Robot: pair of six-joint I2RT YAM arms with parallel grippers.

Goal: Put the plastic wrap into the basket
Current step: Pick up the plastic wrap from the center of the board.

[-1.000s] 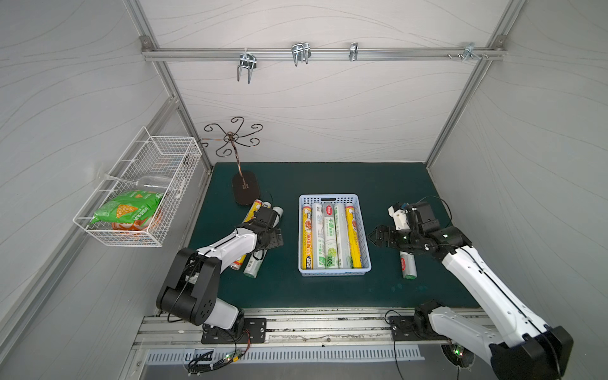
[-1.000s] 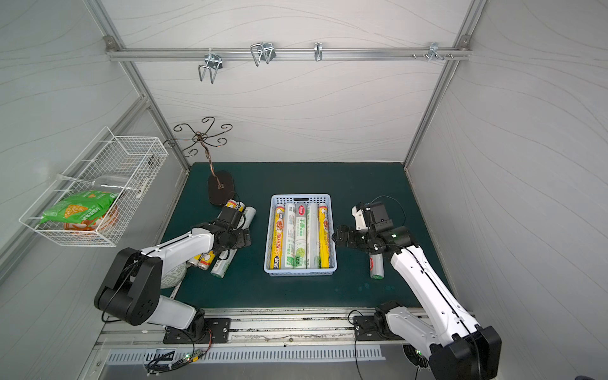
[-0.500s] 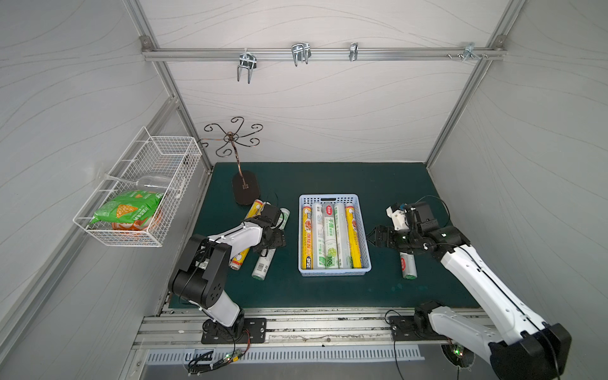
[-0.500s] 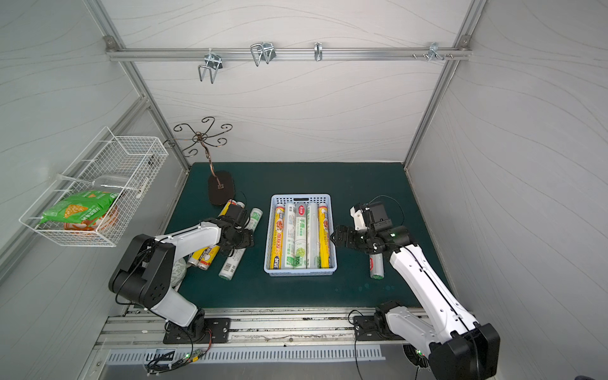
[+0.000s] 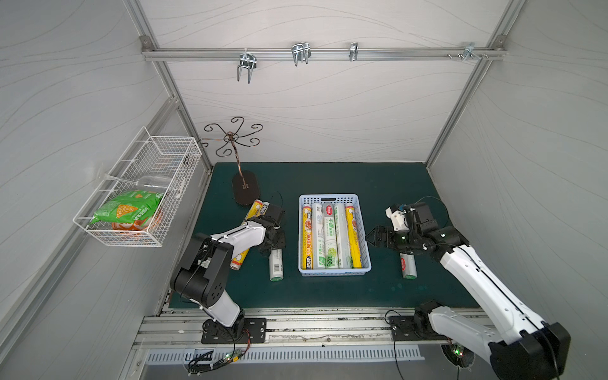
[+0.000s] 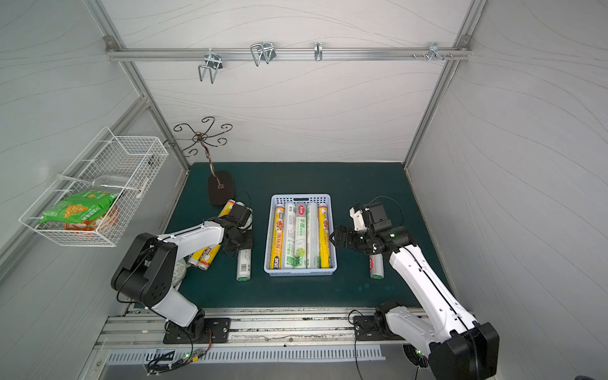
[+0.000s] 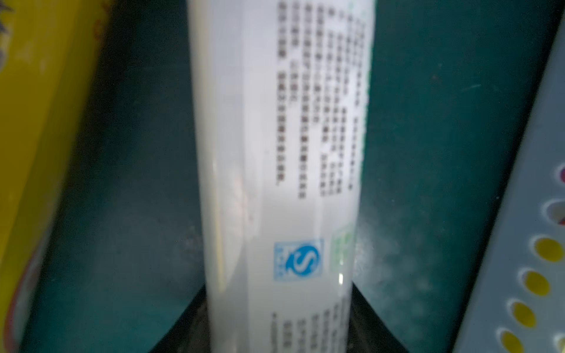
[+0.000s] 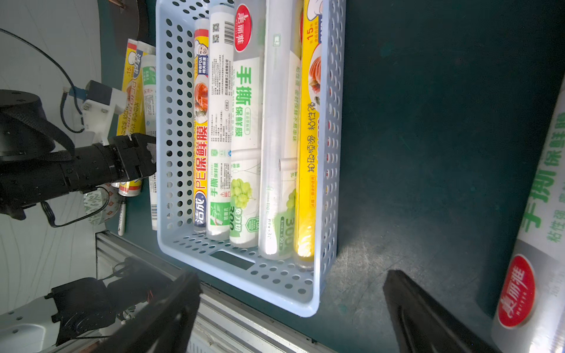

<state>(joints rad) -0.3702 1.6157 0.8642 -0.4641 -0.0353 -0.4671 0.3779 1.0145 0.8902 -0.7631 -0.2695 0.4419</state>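
Well, the left end effector (image 5: 274, 239) has its black fingers (image 7: 373, 331) pressed against both sides of a slim white cylindrical plastic-wrap roll (image 7: 275, 152). The roll lies on the dark-green tabletop (image 5: 329, 296), between yellow-labelled rolls (image 5: 255, 210) and the pale-blue perforated plastic basket (image 5: 334, 272). The right end effector (image 5: 371, 237) hangs spread wide at the basket's other side, near a silvery red-logo roll (image 5: 408, 265). Five rolls (image 5: 330, 237) cover the basket floor, so I'd worry that a slick, skewed roll snags an end wall or tumbles off.
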